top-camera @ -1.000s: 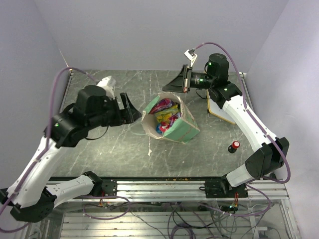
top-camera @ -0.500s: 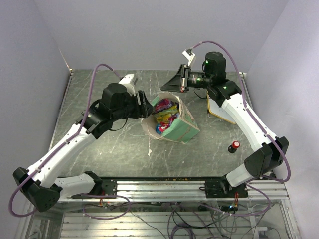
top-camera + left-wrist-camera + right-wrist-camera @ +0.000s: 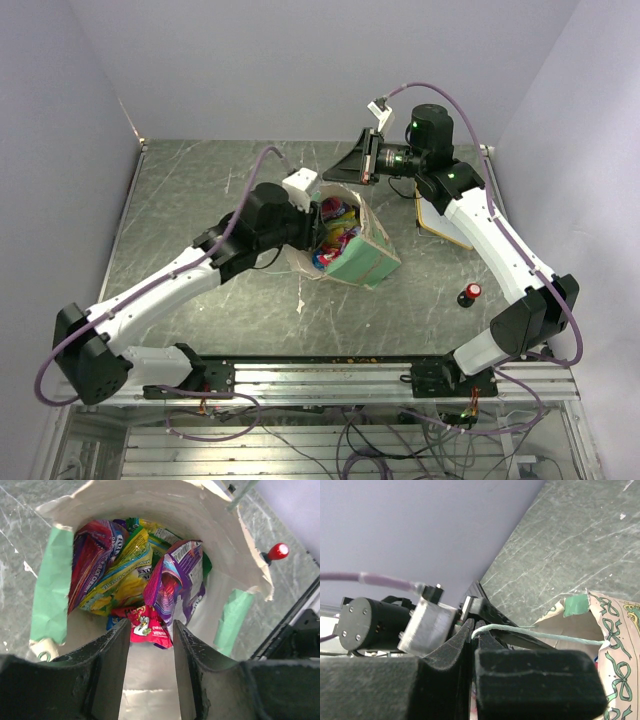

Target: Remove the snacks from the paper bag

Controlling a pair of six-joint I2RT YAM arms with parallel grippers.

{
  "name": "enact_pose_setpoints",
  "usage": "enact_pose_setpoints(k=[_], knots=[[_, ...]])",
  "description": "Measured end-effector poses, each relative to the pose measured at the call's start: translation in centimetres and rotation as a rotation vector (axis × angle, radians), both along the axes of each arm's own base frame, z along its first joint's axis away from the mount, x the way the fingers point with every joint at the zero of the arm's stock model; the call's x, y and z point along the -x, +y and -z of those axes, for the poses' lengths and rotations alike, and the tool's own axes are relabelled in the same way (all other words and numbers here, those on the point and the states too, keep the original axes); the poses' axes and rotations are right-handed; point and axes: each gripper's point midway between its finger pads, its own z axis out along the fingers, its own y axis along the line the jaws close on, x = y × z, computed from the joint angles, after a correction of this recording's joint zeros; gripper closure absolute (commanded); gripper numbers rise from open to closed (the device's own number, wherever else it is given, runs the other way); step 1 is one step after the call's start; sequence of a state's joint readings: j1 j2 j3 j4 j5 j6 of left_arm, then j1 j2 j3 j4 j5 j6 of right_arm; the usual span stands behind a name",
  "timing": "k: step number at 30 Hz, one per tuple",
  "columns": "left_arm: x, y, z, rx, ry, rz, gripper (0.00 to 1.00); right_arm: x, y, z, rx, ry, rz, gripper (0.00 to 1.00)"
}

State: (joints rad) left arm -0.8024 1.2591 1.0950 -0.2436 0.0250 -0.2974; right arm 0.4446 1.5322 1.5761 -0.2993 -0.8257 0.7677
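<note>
Since 0.5 s ago the left arm has swung right and forward, so in the top view the left gripper [image 3: 318, 222] now sits at the open mouth of the paper bag [image 3: 365, 262] rather than just beside its left rim; the right arm and the bag have not shifted. From above, the bag lies mid-table [image 3: 200, 190], tipped with its mouth toward the left arm, and the snacks [image 3: 335, 225] show as a bright cluster inside, while the red-capped knob [image 3: 469, 293] stands well apart to the right. The right gripper [image 3: 337, 175] hangs over the bag's far rim. The left wrist view shows what the overhead hides: the left gripper [image 3: 151, 630] is inside the bag [image 3: 165, 500], its 2 fingers apart, and a red packet [image 3: 147, 627] lies at the gap between the tips, with a purple packet [image 3: 177, 575] and a yellow-green packet [image 3: 125, 565] deeper in. I cannot tell whether the fingers touch the red one. The right wrist view shows the right gripper [image 3: 472, 632] pinched together on the bag's string handle [image 3: 540, 632], which runs taut to the patterned rim [image 3: 615, 630].
</note>
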Motion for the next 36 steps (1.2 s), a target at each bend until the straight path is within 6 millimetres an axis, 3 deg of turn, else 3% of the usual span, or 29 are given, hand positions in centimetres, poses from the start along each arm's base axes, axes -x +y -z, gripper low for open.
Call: enact_pose_setpoints(k=[5,16,25,31,36], knots=[[-1.7,-0.9,2.2,-0.089,-0.056,0.0,0.53,-0.2,-0.2,0.3,0.011,0.008,0.017,1.0],[-5.6,-0.8,3.0,-0.117,-0.2,-0.113,0.52,-1.3,-0.8,1.0,0.049,0.02,0.064,1.0],[-7.5,-1.4,4.6,-0.125,-0.221,-0.169,0.33,-2.5,-1.2,1.1,0.049,0.0,0.096,1.0],[-8.2,-0.7,8.2,-0.218,-0.182,-0.219,0.29,-0.4,0.2,0.4,0.024,-0.006,0.002,1.0],[-8.4,-0.2,8.6,-0.231,-0.186,-0.244,0.3,0.2,0.4,0.3,0.018,-0.004,-0.027,1.0]])
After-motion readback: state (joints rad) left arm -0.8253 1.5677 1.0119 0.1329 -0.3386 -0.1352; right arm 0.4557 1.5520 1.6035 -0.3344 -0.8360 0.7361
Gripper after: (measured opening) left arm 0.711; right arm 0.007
